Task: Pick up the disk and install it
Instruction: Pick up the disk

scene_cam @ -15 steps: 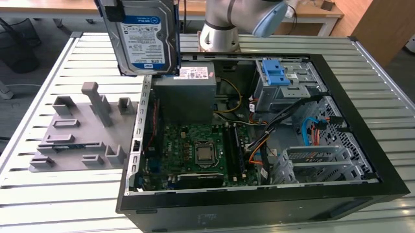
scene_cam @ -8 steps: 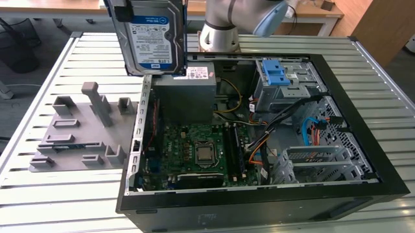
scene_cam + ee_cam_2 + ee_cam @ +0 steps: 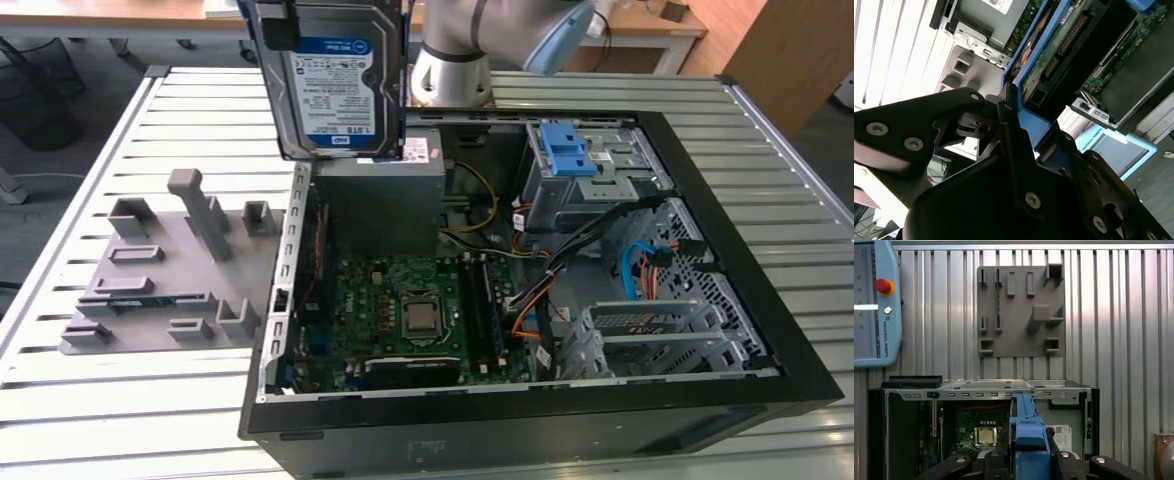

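On the exterior view's left, a grey fixture plate [image 3: 160, 270] was seen lying on the slatted metal table [image 3: 80, 400], just beside the open computer case [image 3: 747, 300]. The disk [image 3: 334, 85] was held upright in the air, label turned to the camera, above the grey power supply box [image 3: 380, 200]. In both wrist views its blue carrier was shown pinched between the black jaws of the gripper [image 3: 1029, 125] [image 3: 1029, 460]. Farther toward the exterior view's right, the motherboard [image 3: 400, 310] was exposed on the case floor. A blue latch bracket [image 3: 567, 150] was seated atop the metal drive cage [image 3: 601, 185], well apart from the disk.
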### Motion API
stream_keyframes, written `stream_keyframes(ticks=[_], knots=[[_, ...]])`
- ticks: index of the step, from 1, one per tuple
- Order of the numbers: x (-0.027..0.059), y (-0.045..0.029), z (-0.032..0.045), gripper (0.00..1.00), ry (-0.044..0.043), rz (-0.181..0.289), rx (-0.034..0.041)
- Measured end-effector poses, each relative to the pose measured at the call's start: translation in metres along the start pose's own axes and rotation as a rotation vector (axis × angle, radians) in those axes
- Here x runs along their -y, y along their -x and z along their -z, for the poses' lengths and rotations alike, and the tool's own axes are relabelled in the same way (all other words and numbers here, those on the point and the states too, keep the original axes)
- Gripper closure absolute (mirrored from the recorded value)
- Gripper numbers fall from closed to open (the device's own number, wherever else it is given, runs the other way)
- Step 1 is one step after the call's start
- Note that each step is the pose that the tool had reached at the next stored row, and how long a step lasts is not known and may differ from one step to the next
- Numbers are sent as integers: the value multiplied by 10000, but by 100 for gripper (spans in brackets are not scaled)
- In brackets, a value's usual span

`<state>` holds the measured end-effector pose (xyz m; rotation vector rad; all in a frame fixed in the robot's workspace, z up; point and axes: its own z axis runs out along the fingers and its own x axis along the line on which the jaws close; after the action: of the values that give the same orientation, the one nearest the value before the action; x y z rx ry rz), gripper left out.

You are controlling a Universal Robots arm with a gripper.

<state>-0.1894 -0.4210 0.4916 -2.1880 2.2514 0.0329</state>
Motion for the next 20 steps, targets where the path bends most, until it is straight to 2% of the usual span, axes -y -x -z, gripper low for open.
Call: stream_keyframes(ticks=[7, 12, 20], knots=[[32, -96, -12, 64, -90, 2, 3], [75, -164, -22, 64, -109, 2, 5], [256, -203, -34, 64, -110, 2, 4]])
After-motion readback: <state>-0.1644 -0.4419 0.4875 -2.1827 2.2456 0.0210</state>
